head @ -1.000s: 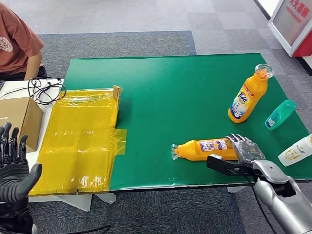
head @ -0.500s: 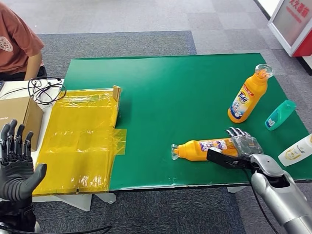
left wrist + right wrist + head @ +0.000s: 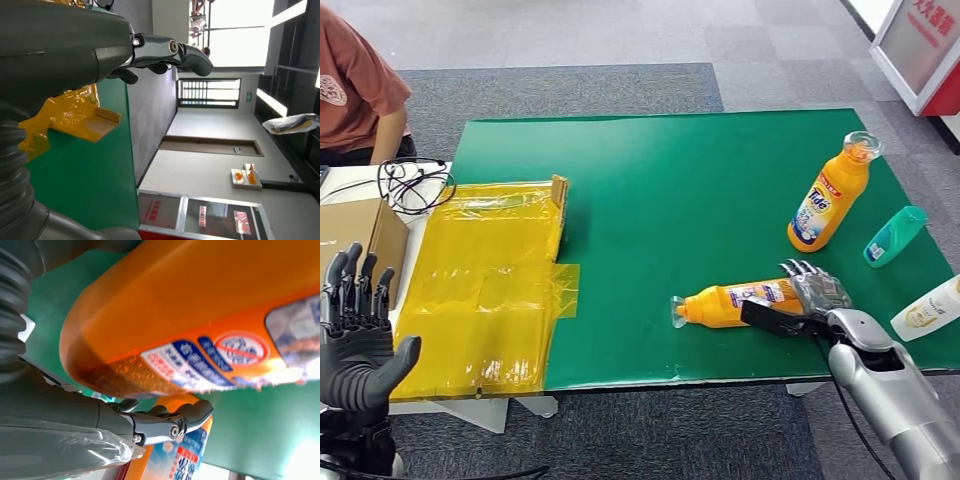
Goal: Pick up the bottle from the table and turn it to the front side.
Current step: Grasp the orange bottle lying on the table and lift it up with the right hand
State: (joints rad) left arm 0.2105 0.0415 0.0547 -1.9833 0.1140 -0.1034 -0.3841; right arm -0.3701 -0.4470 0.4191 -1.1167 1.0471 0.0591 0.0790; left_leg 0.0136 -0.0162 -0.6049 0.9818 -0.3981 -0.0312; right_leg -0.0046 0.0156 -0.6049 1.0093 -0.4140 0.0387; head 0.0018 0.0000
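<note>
Head view: orange bottle (image 3: pixel 739 303) lying label-up, clear-capped

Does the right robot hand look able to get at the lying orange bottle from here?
Probably yes: the right robot hand is already at the base end of the lying bottle, with nothing between them.

Just beyond the right hand I see an upright orange Tide bottle (image 3: pixel 832 195) with a clear cap. To that hand's right a teal bottle (image 3: pixel 894 235) stands upright, and nearer still a white bottle (image 3: pixel 927 309) at the mat's edge. Ahead of the left hand sits a cardboard box (image 3: pixel 364 238), yellow plastic sheeting (image 3: pixel 487 290), and what looks like tangled black cable (image 3: pixel 412 183). A person in an orange shirt (image 3: pixel 354 85) sits beyond.
</note>
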